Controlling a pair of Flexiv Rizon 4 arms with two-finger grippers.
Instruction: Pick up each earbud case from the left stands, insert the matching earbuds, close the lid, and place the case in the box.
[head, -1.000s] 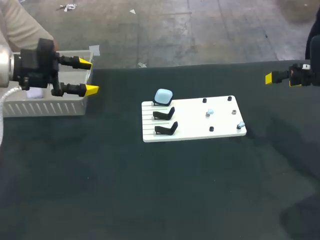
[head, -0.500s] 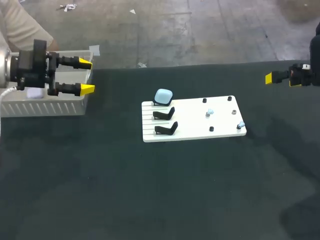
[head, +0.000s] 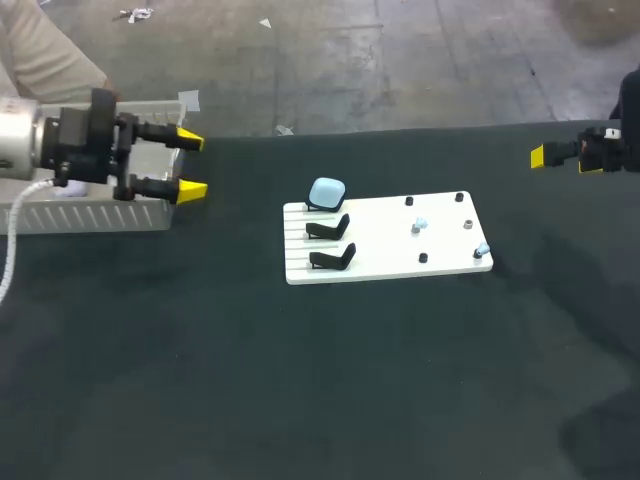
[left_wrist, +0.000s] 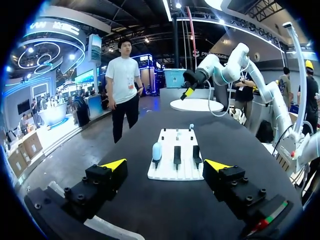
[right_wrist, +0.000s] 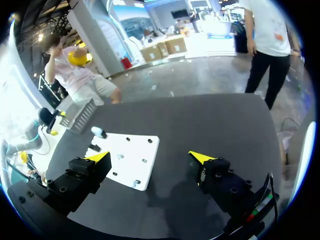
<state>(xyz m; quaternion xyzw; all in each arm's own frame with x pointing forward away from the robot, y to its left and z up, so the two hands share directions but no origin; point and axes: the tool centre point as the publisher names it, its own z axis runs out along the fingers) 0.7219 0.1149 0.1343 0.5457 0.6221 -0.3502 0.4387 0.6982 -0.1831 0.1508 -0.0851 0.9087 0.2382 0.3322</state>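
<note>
A light blue earbud case (head: 327, 192) stands closed on the rearmost of three black stands on a white board (head: 440, 262); the other two stands (head: 329, 228) (head: 333, 260) are empty. Small earbuds (head: 420, 225) (head: 482, 249) sit among pegs on the board's right half. My left gripper (head: 192, 165) hovers open at the box's right end, left of the board. From the left wrist, the case (left_wrist: 157, 150) and board (left_wrist: 175, 172) lie ahead of the open left gripper (left_wrist: 166, 165). My right gripper (head: 545, 156) hangs open at the far right, with the board (right_wrist: 135, 155) ahead of the right gripper (right_wrist: 150, 157).
A white ribbed box (head: 95, 213) sits at the table's left rear, also seen as the box (right_wrist: 80, 114) beyond the board from the right wrist. Dark cloth covers the table (head: 320, 380). My right arm (left_wrist: 215, 67) shows beyond the board in the left wrist view.
My left gripper drew back slightly, then came forward to the right and a little lower, off the box toward the board. The right arm has stayed still.
</note>
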